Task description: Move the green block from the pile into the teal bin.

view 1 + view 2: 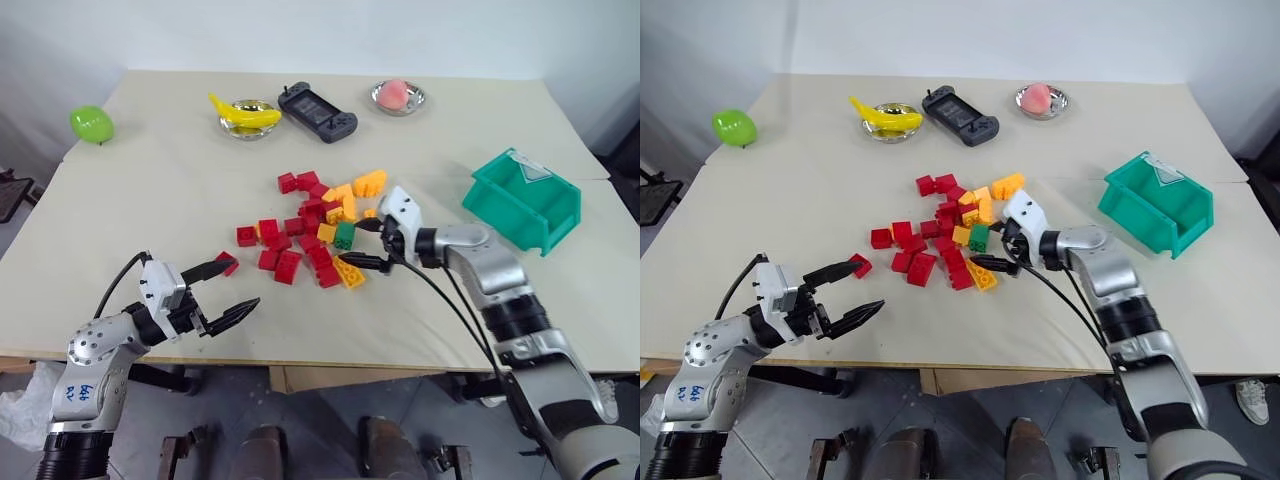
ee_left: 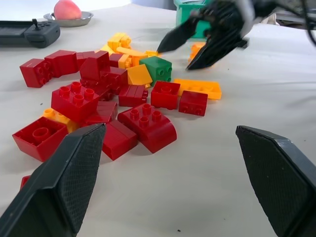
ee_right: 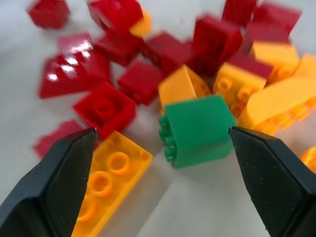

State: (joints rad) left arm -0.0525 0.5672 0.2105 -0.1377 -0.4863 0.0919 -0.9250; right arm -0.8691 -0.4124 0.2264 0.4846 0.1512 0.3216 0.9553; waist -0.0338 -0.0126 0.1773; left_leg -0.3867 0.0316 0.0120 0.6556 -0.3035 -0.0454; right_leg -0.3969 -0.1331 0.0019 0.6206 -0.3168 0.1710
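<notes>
Right claw [image 1: 368,244] spread wide beside green block [image 1: 344,236].

Bright, even light, soft shadows; the right wrist view is motion-blurred.

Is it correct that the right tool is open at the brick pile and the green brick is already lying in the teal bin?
Not quite. The right tool is open at the pile, but the green brick lies on the table between its fingers, as the right wrist view shows. The teal bin stands apart.
</notes>
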